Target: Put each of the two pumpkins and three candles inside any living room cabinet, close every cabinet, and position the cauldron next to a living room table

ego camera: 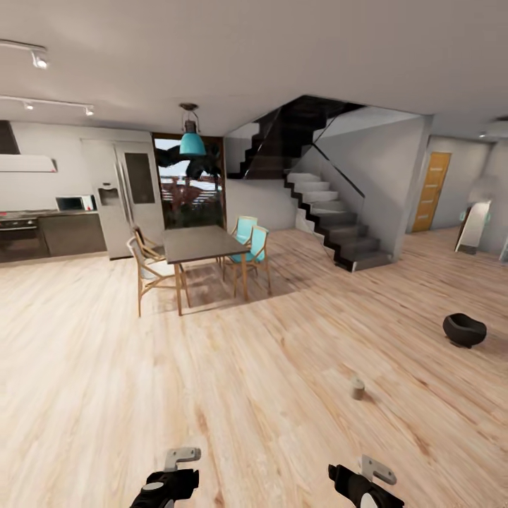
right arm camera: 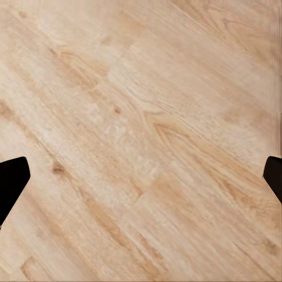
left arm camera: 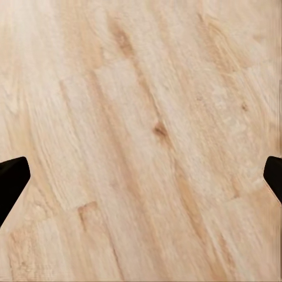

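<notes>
A small round black cauldron (ego camera: 464, 329) sits on the light wood floor at the right. Nearer to me, a short beige candle (ego camera: 358, 389) stands upright on the floor, ahead of my right gripper (ego camera: 363, 485). My left gripper (ego camera: 169, 484) hangs at the lower left, well away from both. Both arms point down at the planks. In the left wrist view the left gripper (left arm camera: 141, 182) is open, its dark fingertips (left arm camera: 12, 179) far apart over bare floor. The right wrist view shows the right gripper (right arm camera: 141, 182) open the same way, with nothing between its fingertips (right arm camera: 12, 179).
A dark-topped dining set (ego camera: 201, 243) with wooden and teal chairs stands mid-room. Behind it are a fridge (ego camera: 127, 194) and kitchen counters (ego camera: 49, 233) at the left. A dark staircase (ego camera: 331, 219) rises at the centre right, with an orange door (ego camera: 432, 190) beyond it. Wide floor lies between.
</notes>
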Robot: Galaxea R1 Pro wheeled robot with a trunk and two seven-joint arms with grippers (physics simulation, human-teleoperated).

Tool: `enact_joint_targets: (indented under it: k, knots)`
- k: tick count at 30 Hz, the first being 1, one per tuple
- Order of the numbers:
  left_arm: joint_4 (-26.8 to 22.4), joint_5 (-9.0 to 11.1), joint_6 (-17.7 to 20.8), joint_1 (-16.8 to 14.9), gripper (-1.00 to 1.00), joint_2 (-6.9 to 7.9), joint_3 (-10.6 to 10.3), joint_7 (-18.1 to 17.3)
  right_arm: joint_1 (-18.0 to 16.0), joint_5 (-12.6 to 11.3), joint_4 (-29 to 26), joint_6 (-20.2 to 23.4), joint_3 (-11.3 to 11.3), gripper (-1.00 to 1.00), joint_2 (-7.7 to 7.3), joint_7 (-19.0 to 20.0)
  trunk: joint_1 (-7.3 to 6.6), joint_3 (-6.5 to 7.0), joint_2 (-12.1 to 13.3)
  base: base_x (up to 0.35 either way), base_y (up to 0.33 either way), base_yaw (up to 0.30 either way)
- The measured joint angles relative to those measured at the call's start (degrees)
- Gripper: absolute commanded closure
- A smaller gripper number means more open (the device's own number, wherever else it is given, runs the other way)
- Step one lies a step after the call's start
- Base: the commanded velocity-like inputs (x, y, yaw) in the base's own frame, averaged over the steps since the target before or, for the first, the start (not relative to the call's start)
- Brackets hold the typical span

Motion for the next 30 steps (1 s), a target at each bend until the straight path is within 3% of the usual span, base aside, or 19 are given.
enact_joint_targets:
  k: [7, 20, 30]
  knots:
    - [0.2, 0.0, 0.0, 0.0, -1.0, 0.0, 0.0, 0.1, 0.0, 0.0, 0.0, 0.0, 0.0, -1.0, -0.03, 0.0, 0.0, 0.0, 0.0, 0.305, 0.053, -0.257]
    - [0.2, 0.0, 0.1, 0.0, -1.0, -0.03, 0.0, 0.1, 0.0, 0.0, 0.0, -0.3, 0.1, -1.0, 0.21, -0.1, 0.0, 0.01, 0.0, 0.308, 0.112, -0.029]
    - [0.3, 0.0, 0.1, 0.0, -1.0, -0.08, 0.0, 0.1, 0.0, 0.0, 0.0, -0.4, 0.0, -1.0, 0.19, 0.2, 0.0, 0.54, 0.0, 0.308, 0.126, -0.171]
